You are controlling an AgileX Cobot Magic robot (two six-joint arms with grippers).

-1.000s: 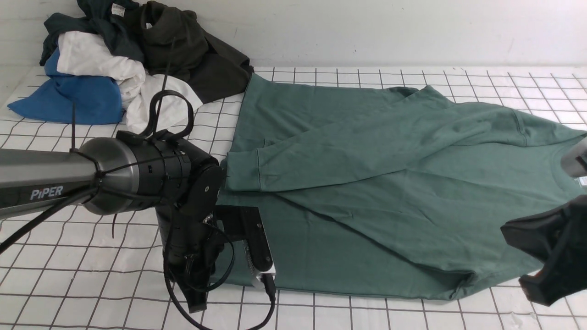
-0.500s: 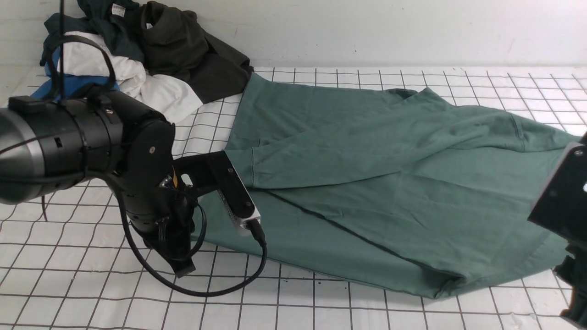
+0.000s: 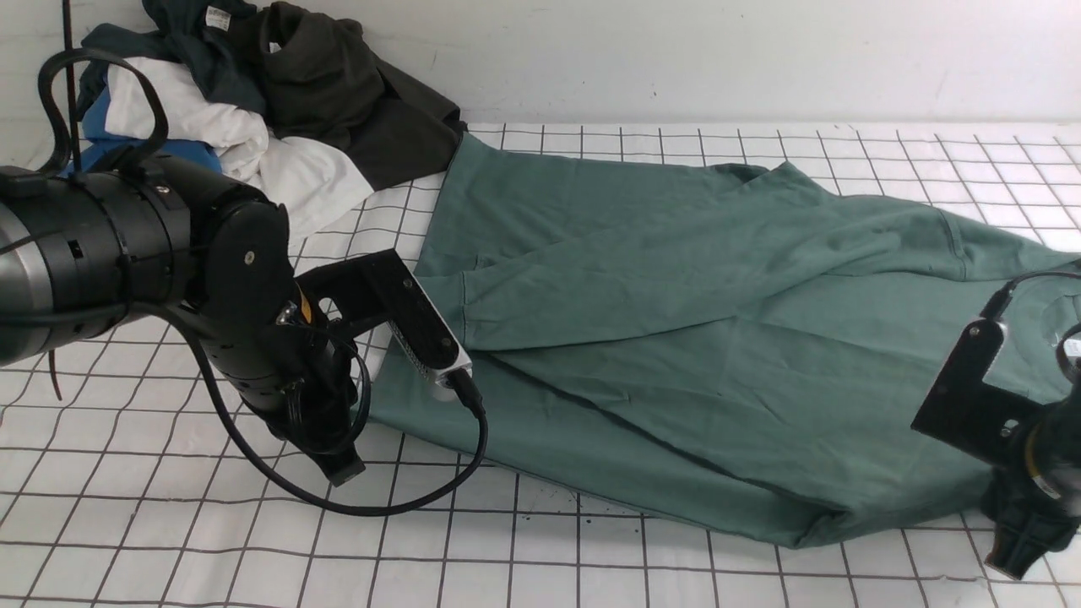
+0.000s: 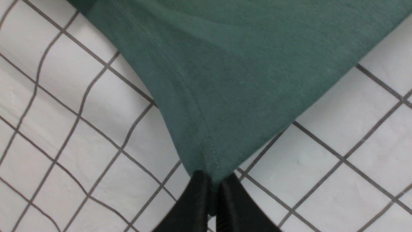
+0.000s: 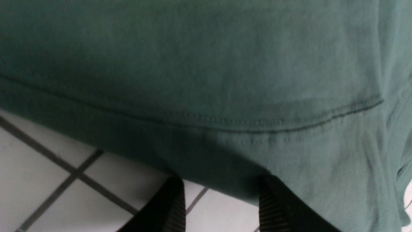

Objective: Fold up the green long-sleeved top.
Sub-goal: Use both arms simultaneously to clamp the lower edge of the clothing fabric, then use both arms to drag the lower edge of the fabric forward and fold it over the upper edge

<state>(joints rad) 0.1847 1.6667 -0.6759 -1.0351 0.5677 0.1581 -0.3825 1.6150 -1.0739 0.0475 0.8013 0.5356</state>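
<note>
Currently, two grippers work one green top (image 3: 676, 338): the left gripper (image 4: 212, 182) is clamped on a hem corner, and the right gripper (image 5: 222, 193) has its fingers spread.
The left gripper pinches the top's near-left corner into a point. The right gripper sits at the near-right edge, close to the collar. The top lies across the gridded table (image 3: 591, 574), one sleeve folded over its body. One pile of clothes (image 3: 253, 110) sits far left.

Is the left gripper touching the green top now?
Touching. The left wrist view shows the left gripper shut on a corner of the green top, with the cloth pinched between its fingers.
</note>
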